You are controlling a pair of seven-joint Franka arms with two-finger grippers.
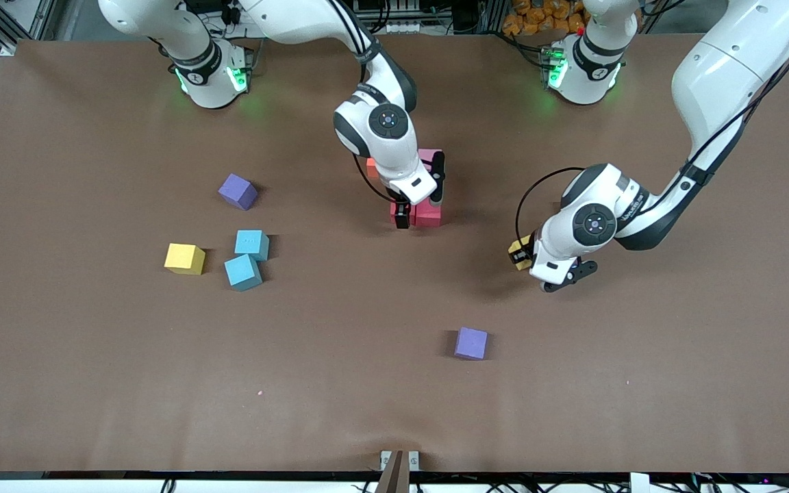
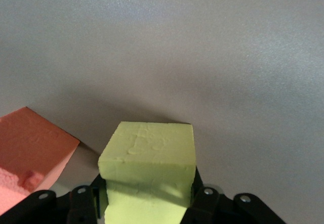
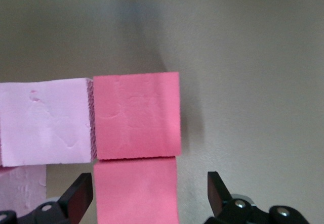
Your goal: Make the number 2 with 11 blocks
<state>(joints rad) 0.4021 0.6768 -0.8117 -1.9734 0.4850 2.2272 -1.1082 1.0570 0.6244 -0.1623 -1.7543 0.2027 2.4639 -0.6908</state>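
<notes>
Orange cube [image 2: 30, 153] beside gripped yellow cube [image 2: 149, 155].

My left gripper [image 1: 520, 255] is clamped on a yellow block [image 2: 148, 159]. My right gripper [image 1: 420, 209], fingers spread, straddles a red block [image 3: 135, 199] in the partly built number 2 [image 1: 419, 198], where red and pink blocks touch. Loose toward the right arm's end: a purple block [image 1: 238, 191], another yellow [image 1: 185, 259], two blue [image 1: 247, 257]. A second purple block [image 1: 471, 343] lies nearest the front camera.
</notes>
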